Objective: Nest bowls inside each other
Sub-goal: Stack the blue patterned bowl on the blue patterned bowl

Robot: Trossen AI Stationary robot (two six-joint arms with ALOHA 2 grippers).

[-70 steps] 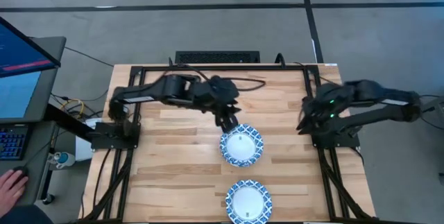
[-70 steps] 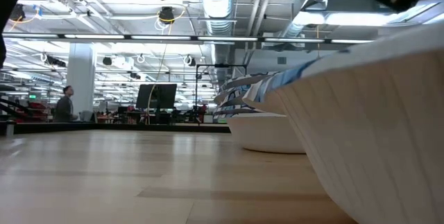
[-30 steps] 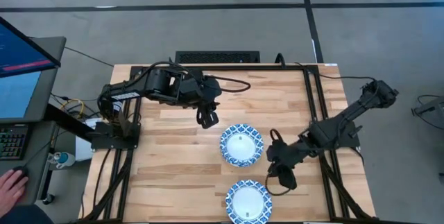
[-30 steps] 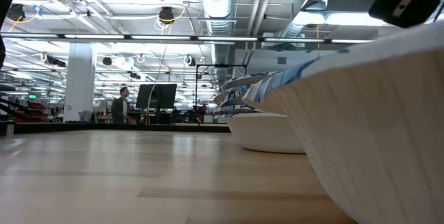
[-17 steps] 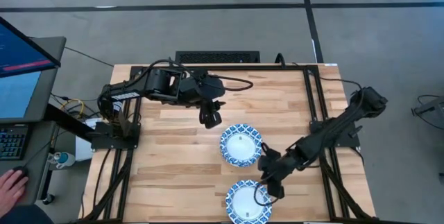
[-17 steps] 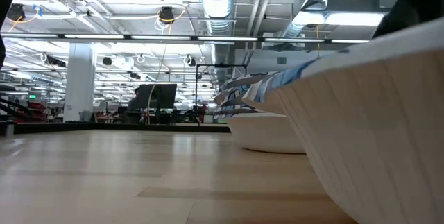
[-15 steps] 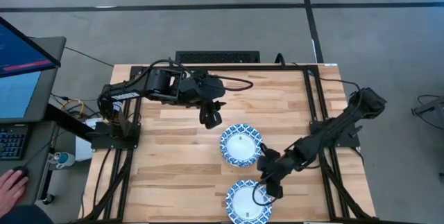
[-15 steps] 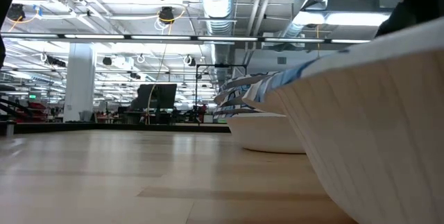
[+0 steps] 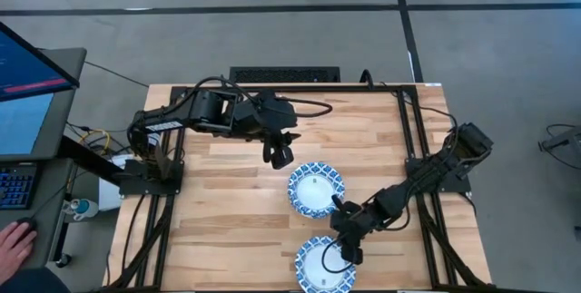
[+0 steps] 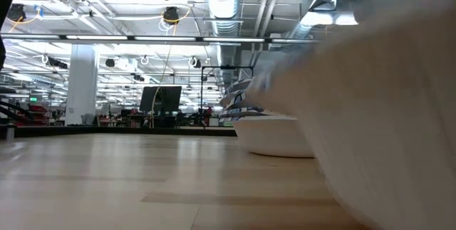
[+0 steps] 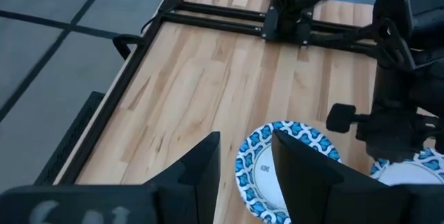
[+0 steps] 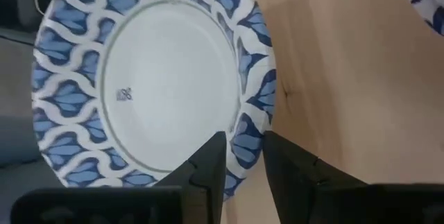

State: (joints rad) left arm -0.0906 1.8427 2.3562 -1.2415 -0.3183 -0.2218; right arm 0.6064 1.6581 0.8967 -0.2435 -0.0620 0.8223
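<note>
Table point(image 9: 227, 211): light wood planks, black frame rails.
Monitor point(image 9: 27, 84): 9 o'clock, off-table, blue screen lit.
Keyboard point(image 9: 16, 189): 8 o'clock.
Person's hand point(image 9: 14, 243): beside the keyboard.
Floor point(image 9: 272, 21): grey, at 12 o'clock.

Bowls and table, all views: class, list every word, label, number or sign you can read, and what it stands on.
None can be read.
Near bowl: small grey mark in its white centre, too blurred to read.
Far bowl: a like mark, too small to read.
Monitor beside the table: screen content too small to read.
</note>
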